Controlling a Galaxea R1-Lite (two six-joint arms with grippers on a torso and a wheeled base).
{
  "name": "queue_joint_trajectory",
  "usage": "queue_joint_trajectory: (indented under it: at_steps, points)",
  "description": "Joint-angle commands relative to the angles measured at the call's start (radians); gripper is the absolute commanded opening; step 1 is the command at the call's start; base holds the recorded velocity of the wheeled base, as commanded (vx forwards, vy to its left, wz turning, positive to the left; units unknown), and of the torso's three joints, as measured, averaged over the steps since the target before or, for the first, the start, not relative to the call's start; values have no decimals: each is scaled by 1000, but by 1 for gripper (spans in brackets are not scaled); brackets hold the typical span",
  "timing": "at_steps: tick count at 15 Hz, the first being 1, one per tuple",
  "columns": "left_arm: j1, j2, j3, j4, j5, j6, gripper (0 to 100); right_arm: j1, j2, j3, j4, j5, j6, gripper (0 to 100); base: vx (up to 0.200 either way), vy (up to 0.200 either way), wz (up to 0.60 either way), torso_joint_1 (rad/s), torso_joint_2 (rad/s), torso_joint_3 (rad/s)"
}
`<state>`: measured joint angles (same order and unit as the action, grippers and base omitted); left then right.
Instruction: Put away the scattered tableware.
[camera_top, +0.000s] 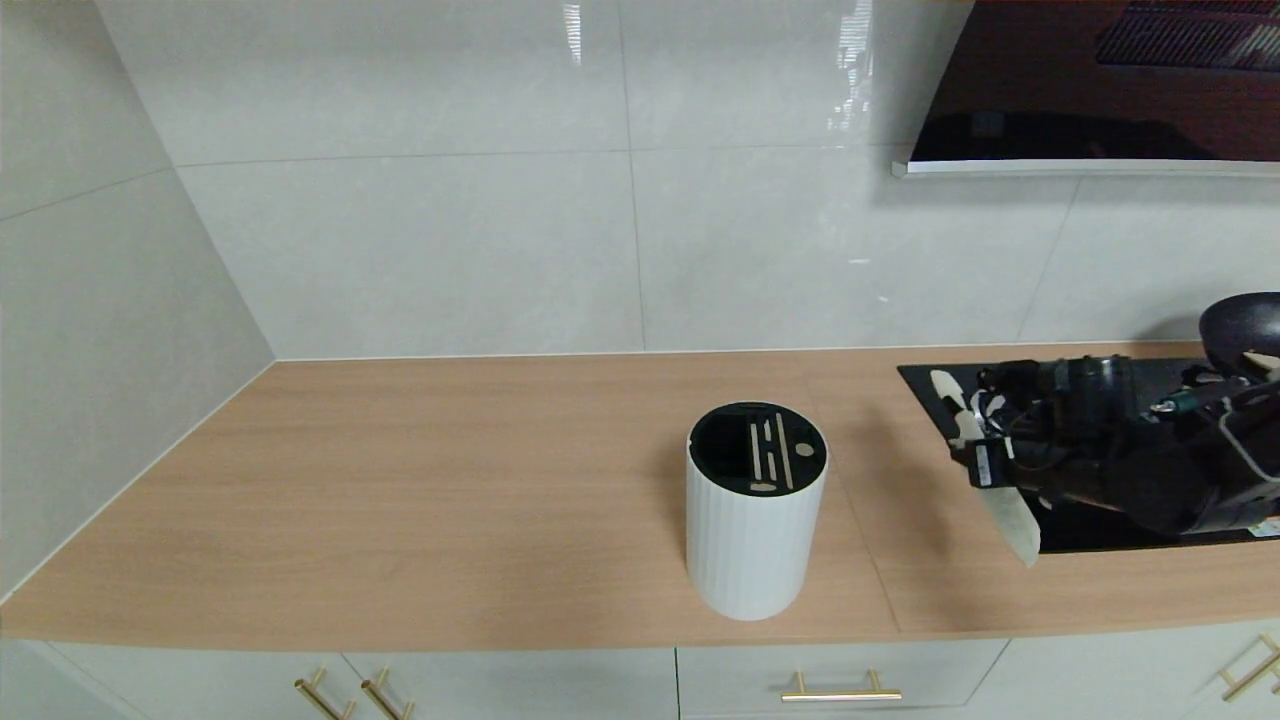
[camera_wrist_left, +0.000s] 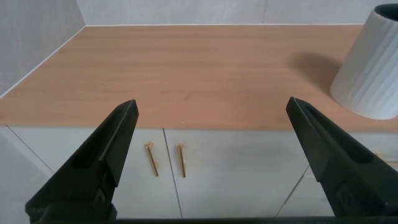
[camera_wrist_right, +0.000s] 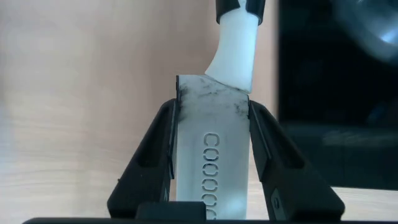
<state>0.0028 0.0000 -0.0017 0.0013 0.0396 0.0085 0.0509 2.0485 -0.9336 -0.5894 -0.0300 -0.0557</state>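
White knife (camera_top: 1012, 520) (camera_wrist_right: 214, 155), held above the seam between wooden counter (camera_top: 450, 480) and black hob (camera_top: 1090, 535). In the head view its long axis runs from 11 o'clock to 5 o'clock, the broad pale end lying at 5 o'clock. The right gripper (camera_top: 985, 455) (camera_wrist_right: 211, 109) is clamped across the flat of the blade, close below the handle.

White ribbed holder (camera_top: 755, 530) (camera_wrist_left: 373, 68), upright on the counter, its black slotted top facing up. It lies at 9 o'clock from the right gripper, apart from it. The knife probably has to be carried that way and turned upright over a slot.

The left gripper (camera_wrist_left: 211, 104) hangs spread wide and empty before the counter's front edge; the right arm, already loaded, is the one placed to deliver.

Writing: a row of ring-like marks on the blade, with no legible word.
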Motion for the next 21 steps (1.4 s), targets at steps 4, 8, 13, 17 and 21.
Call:
queue_joint_trajectory:
  at_steps: [4, 8, 13, 17, 21]
  points:
    - [0, 0, -17, -10, -15, 7, 100, 115, -426, 42, 57, -2, 7, 0, 0, 0, 0, 0, 0, 0]
    - [-15, 433, -469, 74, -425, -15, 100, 310, -551, -17, 120, -39, 50, 0, 0, 0, 0, 0, 0, 0]
    - [-268, 1046, -753, -70, -573, -297, 100, 581, -561, 16, 125, -195, 93, 0, 0, 0, 0, 0, 0, 0]
    - [-474, 1368, -755, -607, -504, -628, 100, 739, -508, 53, 123, -229, 143, 0, 0, 0, 0, 0, 0, 0]
    - [-581, 1571, -799, -773, -454, -657, 100, 850, -482, 53, 118, -268, 169, 0, 0, 0, 0, 0, 0, 0]
